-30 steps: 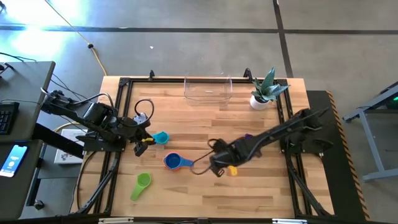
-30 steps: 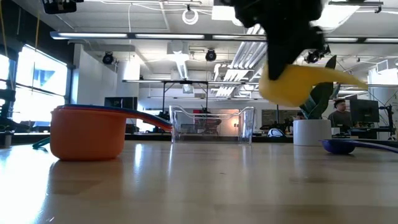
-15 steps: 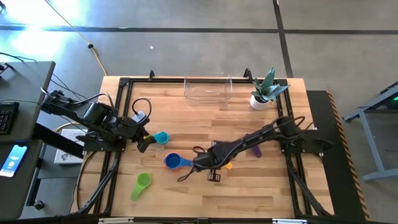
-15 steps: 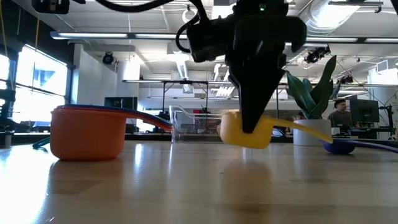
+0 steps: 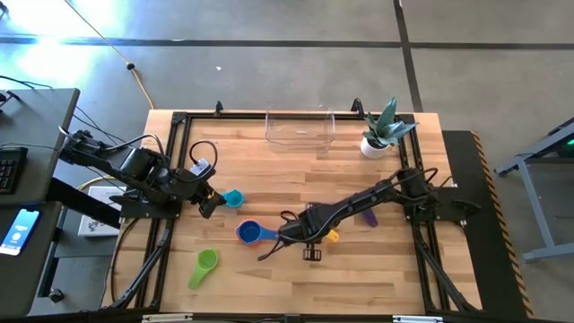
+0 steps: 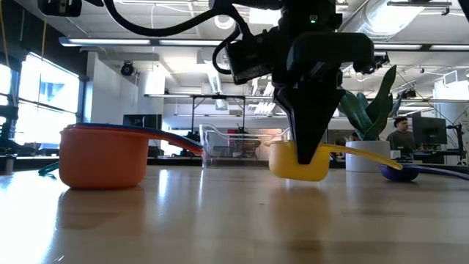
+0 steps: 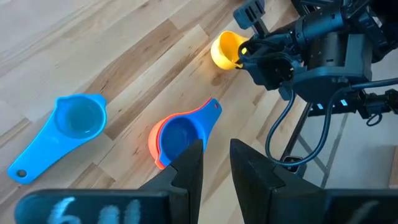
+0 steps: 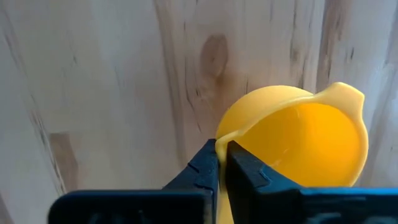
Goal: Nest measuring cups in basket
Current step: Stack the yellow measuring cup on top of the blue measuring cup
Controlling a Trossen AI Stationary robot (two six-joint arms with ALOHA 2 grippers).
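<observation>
My right gripper [image 5: 309, 237] is shut on the yellow cup [image 5: 331, 236] at mid-table, seen in the low view as the yellow cup [image 6: 299, 163]. A blue cup sits inside red and orange cups [image 7: 176, 135], shown from above as the stack [image 5: 249, 233], opening up on the wood. The teal cup [image 5: 232, 198] lies just right of my left gripper [image 5: 208, 203], which is open and touches nothing. The green cup [image 5: 205, 265] lies near the front left and the purple cup [image 5: 369, 216] beside the right arm. The clear basket [image 5: 300, 128] stands at the far edge. My right gripper pinches the yellow cup's bowl wall at its rim [image 8: 222, 144], one finger [image 8: 246, 167] inside the bowl and one outside. The fingers come from above, pointing down. The cup sits upright with its base at table height, handle [image 6: 366, 155] sticking out level; whether it rests there I cannot tell.
A white plant pot [image 5: 374, 145] stands right of the basket at the far edge. Cables loop near the left gripper [image 5: 206, 154]. Bare wood lies between the stack and the basket, and along the near edge.
My right gripper has come down from well above the table and shifted a little toward the left edge, carrying the yellow cup. The cup, tilted and high a second ago, now hangs upright at table height.
</observation>
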